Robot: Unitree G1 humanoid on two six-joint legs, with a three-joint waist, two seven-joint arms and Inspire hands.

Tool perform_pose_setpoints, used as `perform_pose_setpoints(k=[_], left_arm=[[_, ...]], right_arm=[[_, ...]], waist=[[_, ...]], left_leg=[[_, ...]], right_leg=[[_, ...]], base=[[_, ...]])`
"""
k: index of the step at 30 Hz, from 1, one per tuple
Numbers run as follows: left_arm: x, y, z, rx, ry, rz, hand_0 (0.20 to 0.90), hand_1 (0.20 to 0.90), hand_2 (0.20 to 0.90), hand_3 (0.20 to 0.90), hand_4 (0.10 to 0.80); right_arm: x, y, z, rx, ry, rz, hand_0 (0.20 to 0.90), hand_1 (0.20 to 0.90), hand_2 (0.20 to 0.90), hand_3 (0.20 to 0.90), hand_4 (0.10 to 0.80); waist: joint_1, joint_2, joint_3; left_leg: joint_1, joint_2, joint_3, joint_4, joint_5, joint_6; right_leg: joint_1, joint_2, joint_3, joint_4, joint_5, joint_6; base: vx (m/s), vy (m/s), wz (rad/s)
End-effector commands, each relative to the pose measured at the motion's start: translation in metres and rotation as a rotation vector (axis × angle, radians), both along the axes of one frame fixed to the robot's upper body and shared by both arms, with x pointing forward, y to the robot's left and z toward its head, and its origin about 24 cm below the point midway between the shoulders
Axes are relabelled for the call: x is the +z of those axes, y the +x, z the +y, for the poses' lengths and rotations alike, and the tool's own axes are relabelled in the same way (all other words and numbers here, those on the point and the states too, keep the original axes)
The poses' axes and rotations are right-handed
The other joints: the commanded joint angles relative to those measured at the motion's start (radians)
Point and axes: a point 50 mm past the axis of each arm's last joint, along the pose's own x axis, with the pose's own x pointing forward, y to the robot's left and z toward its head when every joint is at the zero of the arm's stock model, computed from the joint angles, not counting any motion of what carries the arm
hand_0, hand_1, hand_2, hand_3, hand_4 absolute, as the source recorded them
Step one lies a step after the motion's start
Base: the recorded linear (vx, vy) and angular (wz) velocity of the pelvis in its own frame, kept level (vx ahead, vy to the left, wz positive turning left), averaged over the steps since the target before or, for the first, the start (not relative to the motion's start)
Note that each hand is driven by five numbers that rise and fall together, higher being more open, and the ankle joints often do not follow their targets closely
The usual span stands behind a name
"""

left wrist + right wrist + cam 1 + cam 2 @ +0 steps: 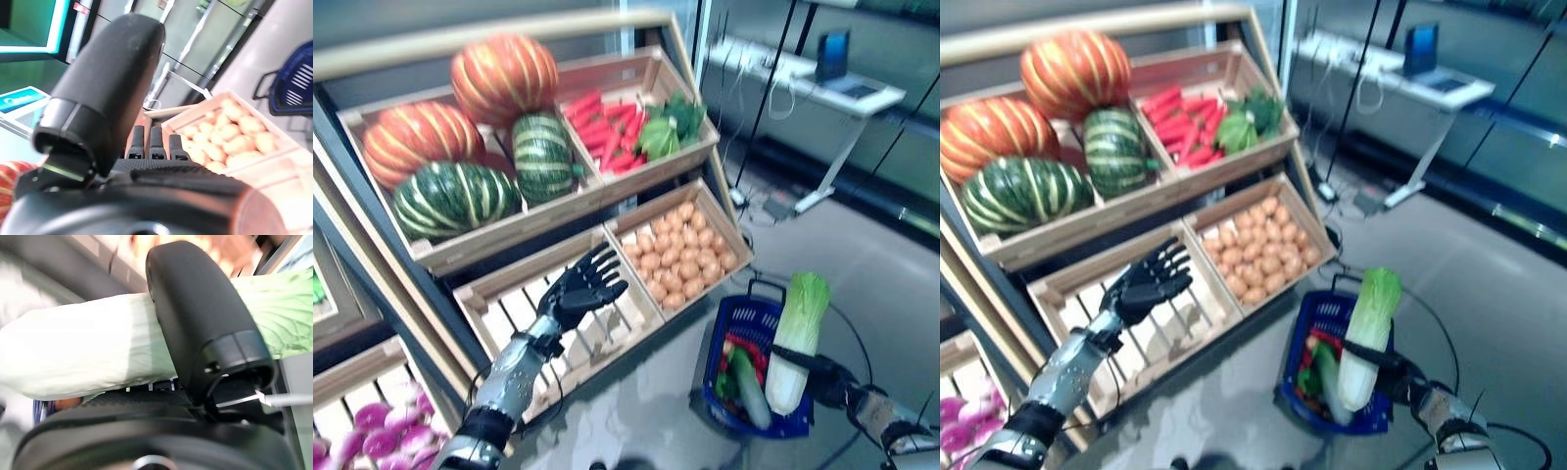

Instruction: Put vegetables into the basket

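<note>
My right hand is shut on a napa cabbage, white at the stem and green at the leafy top, held upright over the blue basket on the floor. In the right wrist view the thumb wraps across the cabbage. The basket holds a cucumber and some red and green vegetables. My left hand hovers open, fingers spread, over an empty wooden crate on the lower shelf.
The slanted wooden stand carries pumpkins, red chili peppers with greens, and a crate of eggs. Purple-and-white vegetables lie in a bin at lower left. A white desk stands at the back right.
</note>
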Motion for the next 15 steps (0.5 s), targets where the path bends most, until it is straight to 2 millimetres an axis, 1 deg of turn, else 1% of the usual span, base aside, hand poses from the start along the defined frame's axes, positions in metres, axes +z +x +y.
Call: perform_pose_setpoints(k=[1,2,4,7,9,10,11,12,14,15], left_arm=[[0.059,0.023,-0.013,0.006,-0.046,-0.277,0.900,0.900,0.900,0.900,0.800],[0.061,0.025,-0.017,0.004,-0.052,-0.278,0.900,0.900,0.900,0.900,0.800],[0.063,0.026,-0.020,-0.001,-0.056,-0.287,0.900,0.900,0.900,0.900,0.800],[0.068,0.026,-0.024,-0.012,-0.093,-0.326,0.900,0.900,0.900,0.900,0.800],[0.072,0.027,-0.025,0.007,-0.102,-0.337,0.900,0.900,0.900,0.900,0.800],[0.075,0.027,-0.026,0.009,-0.105,-0.351,0.900,0.900,0.900,0.900,0.800],[0.076,0.027,-0.026,0.009,-0.106,-0.356,0.900,0.900,0.900,0.900,0.800],[0.078,0.027,-0.027,0.006,-0.108,-0.365,0.900,0.900,0.900,0.900,0.800],[0.083,0.026,-0.028,-0.004,-0.129,-0.386,0.900,0.900,0.900,0.900,0.800],[0.085,0.026,-0.029,-0.005,-0.137,-0.388,0.900,0.900,0.900,0.900,0.800]], right_arm=[[0.073,0.061,-0.006,-0.190,-0.036,-0.380,0.300,0.300,0.300,0.300,0.400],[0.081,0.065,-0.008,-0.221,-0.051,-0.392,0.300,0.300,0.300,0.300,0.400],[0.092,0.070,-0.013,-0.261,-0.064,-0.415,0.300,0.300,0.300,0.300,0.400],[0.123,0.081,-0.024,-0.357,-0.122,-0.468,0.300,0.300,0.300,0.300,0.400],[0.136,0.085,-0.027,-0.368,-0.156,-0.484,0.300,0.300,0.300,0.300,0.400],[0.147,0.089,-0.028,-0.381,-0.160,-0.507,0.300,0.300,0.300,0.300,0.400],[0.151,0.091,-0.028,-0.383,-0.160,-0.515,0.300,0.300,0.300,0.300,0.400],[0.159,0.094,-0.028,-0.383,-0.162,-0.536,0.300,0.300,0.300,0.300,0.400],[0.176,0.097,-0.031,-0.406,-0.186,-0.549,0.900,0.900,0.900,0.900,0.800],[0.182,0.098,-0.033,-0.413,-0.197,-0.551,0.900,0.900,0.900,0.900,0.800]], waist=[[0.003,-0.004,0.062],[0.003,0.001,0.078],[0.007,0.009,0.097],[0.021,0.034,0.151],[0.025,0.047,0.167],[0.027,0.057,0.181],[0.027,0.060,0.184],[0.027,0.067,0.189],[0.029,0.082,0.200],[0.029,0.087,0.205]], left_leg=[[-0.108,0.002,-0.046,0.404,-0.363,0.070],[-0.167,0.001,-0.056,0.481,-0.397,0.075],[-0.229,-0.001,-0.065,0.566,-0.430,0.086],[-0.354,-0.027,-0.087,0.717,-0.487,0.101],[-0.409,-0.032,-0.094,0.777,-0.506,0.101],[-0.452,-0.037,-0.097,0.819,-0.520,0.104],[-0.466,-0.038,-0.100,0.833,-0.523,0.103],[-0.502,-0.043,-0.106,0.869,-0.533,0.102],[-0.570,-0.049,-0.109,0.934,-0.555,0.100],[-0.596,-0.049,-0.108,0.964,-0.566,0.100]], right_leg=[[-0.150,-0.068,0.022,0.344,-0.166,-0.098],[-0.211,-0.083,0.031,0.429,-0.196,-0.101],[-0.281,-0.107,0.036,0.530,-0.229,-0.109],[-0.417,-0.157,0.052,0.695,-0.282,-0.115],[-0.474,-0.168,0.063,0.751,-0.298,-0.119],[-0.525,-0.178,0.073,0.793,-0.309,-0.120],[-0.538,-0.179,0.075,0.803,-0.312,-0.120],[-0.575,-0.181,0.084,0.832,-0.318,-0.120],[-0.647,-0.189,0.102,0.884,-0.332,-0.120],[-0.680,-0.194,0.108,0.912,-0.338,-0.124]], base=[[-0.202,-0.007,0.28],[-0.176,0.003,0.24],[-0.099,0.007,0.19],[-0.111,0.011,0.11],[-0.103,0.010,0.12],[-0.105,0.015,0.10],[-0.116,0.021,0.14],[-0.094,0.023,0.15],[-0.132,0.038,0.04],[-0.119,0.033,0.01]])
